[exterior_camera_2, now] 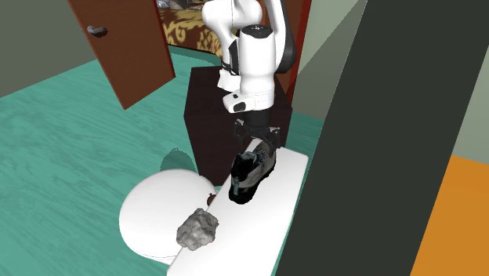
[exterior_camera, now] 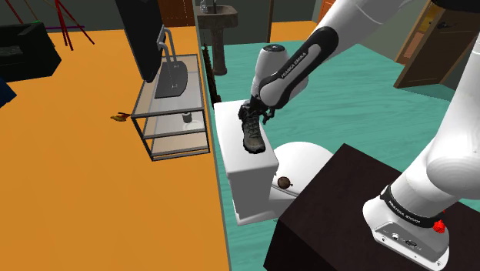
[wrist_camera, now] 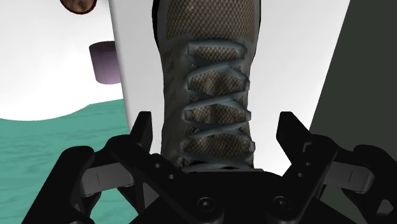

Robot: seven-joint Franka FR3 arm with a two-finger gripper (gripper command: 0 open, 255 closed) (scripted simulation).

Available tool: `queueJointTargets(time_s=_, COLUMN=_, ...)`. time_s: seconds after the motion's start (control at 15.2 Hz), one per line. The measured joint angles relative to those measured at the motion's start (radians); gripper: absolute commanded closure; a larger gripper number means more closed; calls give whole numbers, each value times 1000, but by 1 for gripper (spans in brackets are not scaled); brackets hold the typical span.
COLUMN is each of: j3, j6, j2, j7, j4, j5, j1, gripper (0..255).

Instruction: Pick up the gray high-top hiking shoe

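On the flat white toilet-tank lid (exterior_camera: 229, 129) stands the gray mesh high-top shoe (exterior_camera: 252, 132) — black two-finger gripper (wrist_camera: 216, 124) open astride its laced ankle. Closing off-centre could tip it off the narrow lid.

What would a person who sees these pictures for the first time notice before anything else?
The eye goes first to the gray high-top shoe, which stands upright on the white toilet tank, an odd place for it. The black gripper has its open fingers on either side of the laced upper. In the second exterior view, a gray lumpy object lies on the same tank, nearer the camera.
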Motion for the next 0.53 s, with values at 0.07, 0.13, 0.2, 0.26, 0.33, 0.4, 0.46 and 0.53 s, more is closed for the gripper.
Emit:
queueJointTargets(time_s=0.07, j3=-3, j6=16, j2=18, j7=5, j4=3, j5=-5, j1=4, gripper=0)
queueJointTargets(time_s=0.13, j3=-4, j6=23, j2=25, j7=7, j4=2, j5=-7, j1=5, gripper=0)
queueJointTargets(time_s=0.2, j3=-5, j6=27, j2=29, j7=9, j4=2, j5=-8, j1=6, gripper=255)
queueJointTargets(time_s=0.26, j3=-5, j6=28, j2=30, j7=10, j4=3, j5=-9, j1=7, gripper=255)
queueJointTargets(time_s=0.33, j3=-5, j6=28, j2=30, j7=10, j4=3, j5=-9, j1=7, gripper=255)
queueJointTargets(time_s=0.4, j3=-5, j6=29, j2=30, j7=10, j4=3, j5=-9, j1=7, gripper=255)
queueJointTargets(time_s=0.46, j3=-5, j6=29, j2=30, j7=11, j4=2, j5=-9, j1=7, gripper=255)
queueJointTargets(time_s=0.53, j3=-5, j6=29, j2=30, j7=11, j4=2, j5=-9, j1=7, gripper=255)
